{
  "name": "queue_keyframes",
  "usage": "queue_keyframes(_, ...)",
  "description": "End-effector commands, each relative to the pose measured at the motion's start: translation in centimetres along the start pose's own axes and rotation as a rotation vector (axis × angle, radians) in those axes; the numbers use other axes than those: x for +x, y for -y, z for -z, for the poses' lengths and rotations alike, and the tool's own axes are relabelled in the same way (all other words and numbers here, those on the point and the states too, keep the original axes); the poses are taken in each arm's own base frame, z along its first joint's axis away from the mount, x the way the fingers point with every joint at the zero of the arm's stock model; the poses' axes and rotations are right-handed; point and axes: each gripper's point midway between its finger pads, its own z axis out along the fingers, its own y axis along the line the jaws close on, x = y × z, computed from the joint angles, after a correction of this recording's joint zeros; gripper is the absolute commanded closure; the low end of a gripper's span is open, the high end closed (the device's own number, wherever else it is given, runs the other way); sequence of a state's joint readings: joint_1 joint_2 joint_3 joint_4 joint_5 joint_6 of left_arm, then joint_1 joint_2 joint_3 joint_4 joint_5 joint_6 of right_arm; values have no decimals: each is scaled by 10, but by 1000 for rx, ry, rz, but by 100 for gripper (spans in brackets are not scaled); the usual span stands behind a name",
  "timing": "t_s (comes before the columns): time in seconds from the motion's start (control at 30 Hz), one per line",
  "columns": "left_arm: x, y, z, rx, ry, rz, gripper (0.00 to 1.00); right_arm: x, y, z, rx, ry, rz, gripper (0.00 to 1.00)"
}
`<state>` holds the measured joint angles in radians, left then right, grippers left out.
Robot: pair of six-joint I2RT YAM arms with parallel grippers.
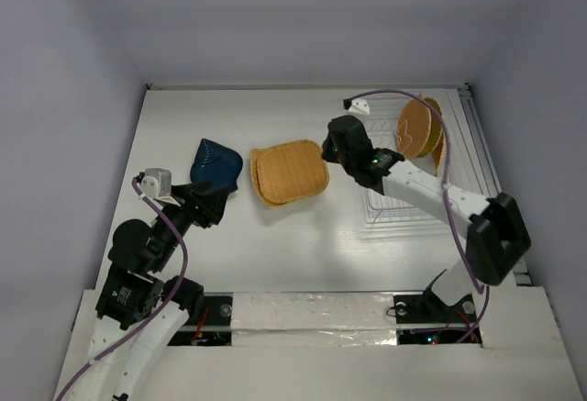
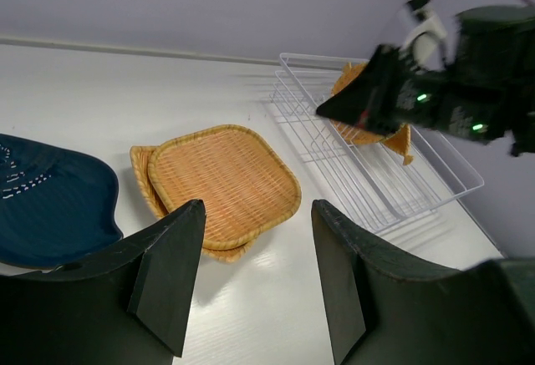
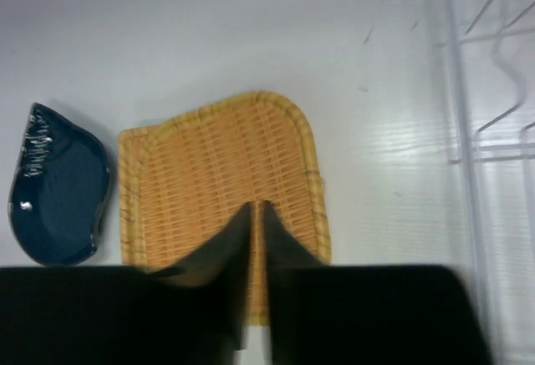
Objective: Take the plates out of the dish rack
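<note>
Two orange woven rounded-square plates (image 1: 289,173) lie stacked on the table, also seen in the left wrist view (image 2: 221,177) and under my right fingers (image 3: 209,164). A dark blue plate (image 1: 217,162) (image 2: 42,198) (image 3: 58,185) lies to their left. More orange plates (image 1: 415,128) (image 2: 401,139) stand upright in the dish rack (image 1: 477,158) (image 2: 393,190) (image 3: 493,131). My right gripper (image 1: 328,150) (image 3: 258,206) hovers over the stack's right edge, its jaws almost together and empty. My left gripper (image 1: 206,201) (image 2: 257,206) is open and empty, near the blue plate.
The rack fills the right side of the table up to its right edge. Grey walls close in the back and both sides. The right arm's cable arcs over the rack. Bare white table lies in front of the plates.
</note>
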<state>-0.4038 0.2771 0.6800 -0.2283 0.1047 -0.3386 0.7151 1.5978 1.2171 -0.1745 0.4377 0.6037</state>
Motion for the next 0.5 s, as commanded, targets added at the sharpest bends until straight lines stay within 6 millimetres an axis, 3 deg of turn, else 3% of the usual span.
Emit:
queue_keyframes(0.0,-8,5,-2,28,37,0,49,-77,16,46,52,214,15,100)
queue_keyframes(0.1,-8,6,-1,30,41,-2,51,-112,63,67,148,272,16,100)
queue_keyframes(0.13,-9,6,0,31,44,-2,52,-123,93,74,197,287,-3,100)
queue_keyframes(0.27,-9,6,0,33,44,-4,79,-138,151,82,274,302,-19,96)
queue_keyframes(0.3,-9,6,0,32,45,-4,92,-147,176,83,319,307,-34,79)
queue_keyframes(0.4,-11,3,1,11,52,-3,100,-159,199,80,347,295,-28,44)
queue_keyframes(0.47,-11,3,1,13,53,-3,99,-158,209,68,359,257,-25,43)
